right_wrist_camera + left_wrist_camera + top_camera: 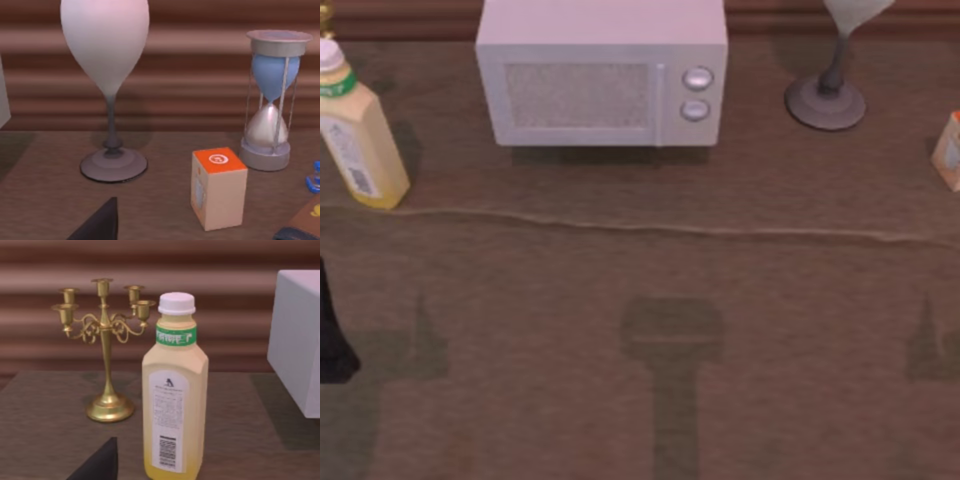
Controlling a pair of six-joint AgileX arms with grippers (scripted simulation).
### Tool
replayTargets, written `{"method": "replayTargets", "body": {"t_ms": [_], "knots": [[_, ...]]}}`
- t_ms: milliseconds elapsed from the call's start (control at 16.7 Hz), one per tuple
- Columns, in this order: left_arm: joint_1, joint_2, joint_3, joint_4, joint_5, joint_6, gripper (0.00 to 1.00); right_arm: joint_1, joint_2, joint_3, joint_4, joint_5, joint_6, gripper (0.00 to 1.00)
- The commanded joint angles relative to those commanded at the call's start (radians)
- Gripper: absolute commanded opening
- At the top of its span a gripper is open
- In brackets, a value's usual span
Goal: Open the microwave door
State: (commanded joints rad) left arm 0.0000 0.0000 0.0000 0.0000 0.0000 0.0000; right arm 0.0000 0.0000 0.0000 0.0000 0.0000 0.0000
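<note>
The microwave (601, 70) sits at the far edge of the desk (640, 300), a little left of centre, front facing the camera. Its microwave door (578, 95) lies flat and shut, grey mesh window on the left of the front, two round silver knobs (697, 93) stacked to the right. Nothing touches it.

To the left stands a pale yellow bottle (358, 140) with a white cap, upright, well apart from the microwave; the left wrist view shows a brass candelabra (103, 350) behind it. To the right, a tall goblet (827, 98) on a round foot, an orange-topped carton (219, 187) and an hourglass (270, 100).

The left tool (332, 345) is only a dark shape at the left edge; whether its fingers are apart or closed I cannot tell. The right tool is out of the top view; its wrist camera shows just a dark corner.
</note>
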Motion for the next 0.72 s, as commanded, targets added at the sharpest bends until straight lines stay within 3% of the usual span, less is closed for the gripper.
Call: {"method": "replayTargets", "body": {"t_ms": [360, 720], "knots": [[-0.023, 0.076, 0.073, -0.054, -0.007, -0.006, 1.00, 0.000, 0.000, 0.000, 0.000, 0.000, 0.000, 1.00], [-0.117, 0.386, 0.415, -0.247, -0.042, -0.055, 1.00, 0.000, 0.000, 0.000, 0.000, 0.000, 0.000, 1.00]]}}
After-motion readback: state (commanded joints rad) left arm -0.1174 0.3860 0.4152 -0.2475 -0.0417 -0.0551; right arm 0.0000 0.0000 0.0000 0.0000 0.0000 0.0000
